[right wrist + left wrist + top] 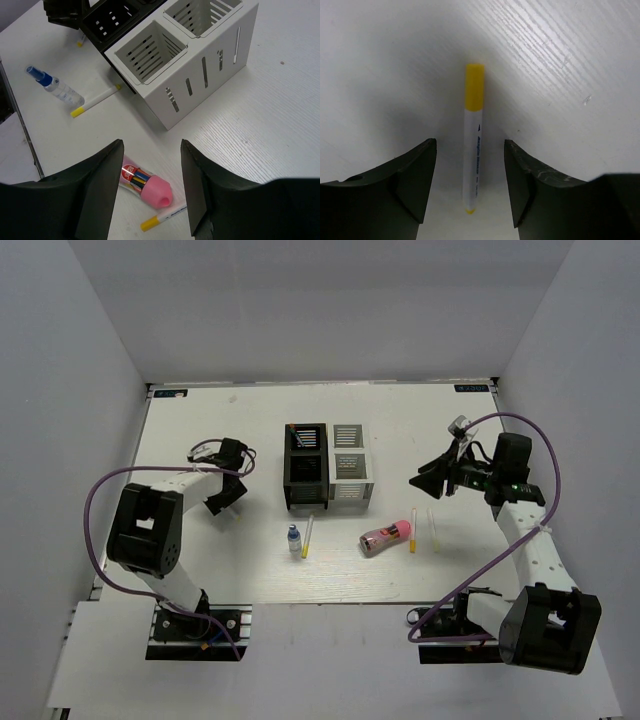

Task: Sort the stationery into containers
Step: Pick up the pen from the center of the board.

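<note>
My left gripper (226, 496) is open, down at the table left of the black organiser (305, 468). In the left wrist view a white pen with a yellow cap (474, 140) lies on the table between its open fingers (417, 175); my gripper (470, 146) is not touching it. My right gripper (430, 480) is open and empty, raised right of the white organiser (350, 465). Below it lie the pink patterned cylinder (150, 185) and a yellow-tipped pen (162, 217). The blue-capped bottle (294, 539) and another yellow pen (307, 536) lie in front of the black organiser.
The black organiser's far compartment holds some items (300, 437). A yellow pen (412, 535) and a pale pen (434, 530) lie right of the pink cylinder (385, 538). The two organisers stand side by side, touching. White walls enclose the table (200, 560).
</note>
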Controlling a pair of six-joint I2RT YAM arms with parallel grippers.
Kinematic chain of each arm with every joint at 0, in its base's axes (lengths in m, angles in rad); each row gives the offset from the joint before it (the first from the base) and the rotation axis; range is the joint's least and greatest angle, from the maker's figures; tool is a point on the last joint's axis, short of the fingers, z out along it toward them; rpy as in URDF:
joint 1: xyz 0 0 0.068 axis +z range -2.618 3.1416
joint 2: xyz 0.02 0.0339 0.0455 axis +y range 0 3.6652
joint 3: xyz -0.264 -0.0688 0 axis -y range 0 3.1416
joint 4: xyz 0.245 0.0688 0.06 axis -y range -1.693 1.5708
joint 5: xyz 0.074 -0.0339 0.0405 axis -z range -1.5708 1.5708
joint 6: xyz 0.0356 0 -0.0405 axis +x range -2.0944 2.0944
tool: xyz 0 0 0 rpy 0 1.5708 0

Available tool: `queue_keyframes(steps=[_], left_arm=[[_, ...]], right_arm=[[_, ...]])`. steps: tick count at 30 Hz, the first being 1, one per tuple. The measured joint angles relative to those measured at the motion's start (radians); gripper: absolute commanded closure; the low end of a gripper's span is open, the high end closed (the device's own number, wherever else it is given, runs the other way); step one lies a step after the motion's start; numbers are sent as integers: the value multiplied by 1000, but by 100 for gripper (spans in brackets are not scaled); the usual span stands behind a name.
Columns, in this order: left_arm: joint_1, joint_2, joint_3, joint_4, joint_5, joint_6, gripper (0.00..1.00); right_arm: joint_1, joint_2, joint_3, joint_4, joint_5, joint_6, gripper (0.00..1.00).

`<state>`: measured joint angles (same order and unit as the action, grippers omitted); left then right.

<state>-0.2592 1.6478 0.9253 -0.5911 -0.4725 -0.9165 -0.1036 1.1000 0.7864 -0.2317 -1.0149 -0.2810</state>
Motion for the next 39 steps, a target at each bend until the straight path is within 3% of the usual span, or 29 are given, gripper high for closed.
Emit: queue_keyframes(steps=[17,23,24,26,28,30,36,37,39], left_arm=[[28,13,-3,67,38,23,64],[29,0,-20,97,46,44,91],[29,-5,-24,99,50,50,100],[29,-17,-32,98,67,57,100],[27,-30,-36,88,80,68,100],[21,-49,-36,74,88,81,100],[10,-206,-22,42,101,145,100],[10,-241,-15,41,101,161,100],[10,-309,-1,50,103,200,100]], right_arm=[[-41,-13,-12,1,-59,-10,44],[-55,-8,-12,-5,-89,-17,44],[-58,-5,-12,-6,-96,-19,44],[-61,4,-12,-10,-105,-23,39],[-64,11,-12,-17,-113,-27,15],[-66,13,-12,-32,-119,-46,10],[-66,24,-8,-77,-143,-98,10],[-66,31,-5,-88,-148,-108,13],[-66,46,4,-106,-156,-124,33]])
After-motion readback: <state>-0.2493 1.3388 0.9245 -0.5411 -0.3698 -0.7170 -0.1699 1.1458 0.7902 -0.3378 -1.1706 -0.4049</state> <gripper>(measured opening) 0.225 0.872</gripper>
